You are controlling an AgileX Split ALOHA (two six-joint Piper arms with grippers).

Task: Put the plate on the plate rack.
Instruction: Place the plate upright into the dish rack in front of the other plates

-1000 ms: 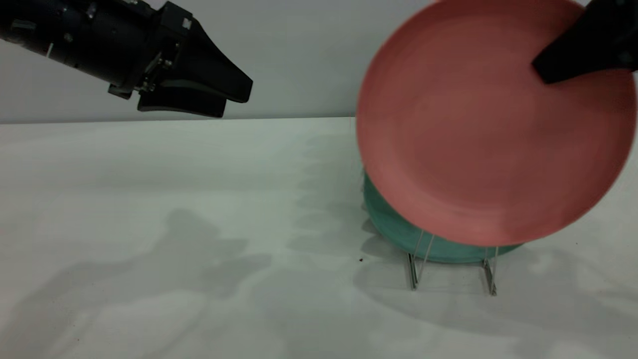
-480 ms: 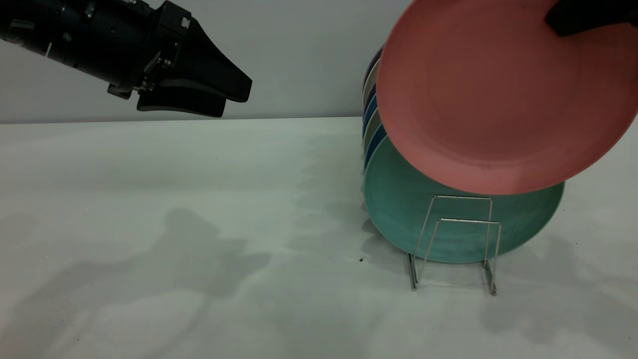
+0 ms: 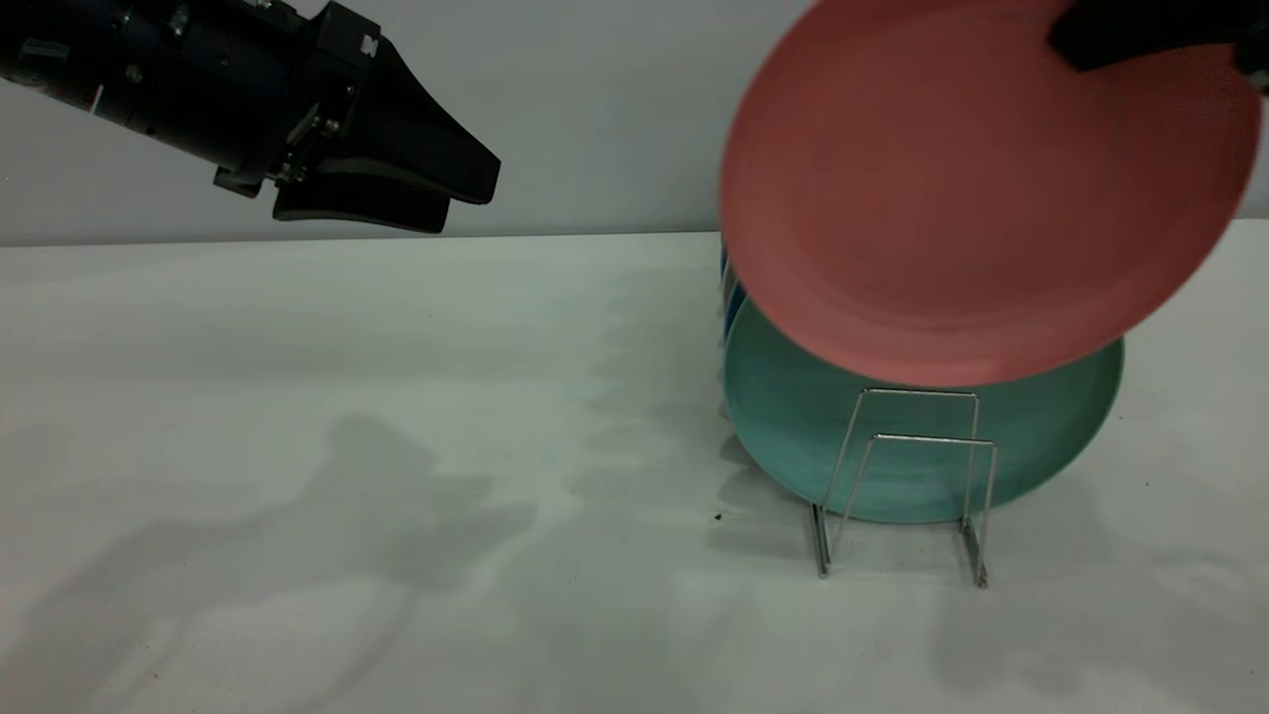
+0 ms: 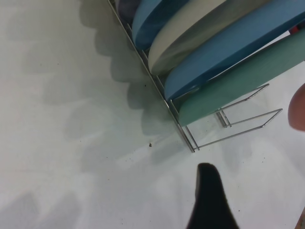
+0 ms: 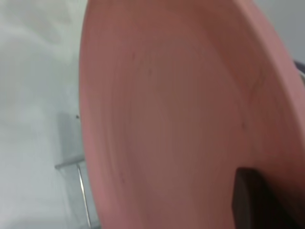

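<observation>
The salmon-pink plate [image 3: 952, 198] hangs tilted in the air at the upper right, its lower edge just above the front loops of the wire plate rack [image 3: 917, 393]. My right gripper [image 3: 1091, 45] is shut on the plate's upper rim. In the right wrist view the plate [image 5: 181, 109] fills the picture, with one dark finger [image 5: 257, 200] on it and a bit of rack wire [image 5: 81, 188] below. My left gripper [image 3: 466, 196] hovers parked at the upper left, open and empty, far from the rack.
A mint-green plate [image 3: 793, 426] stands in the rack behind the two free front loops. Behind it stand blue plates [image 4: 228, 52] and a cream plate [image 4: 186, 33]. The rack's base rail [image 4: 186, 136] lies on the white table [image 3: 347, 397].
The right gripper lifted the pink plate upward, uncovering the rack's front loops and the mint-green plate, then shifted it slightly left. The left arm has not moved.
</observation>
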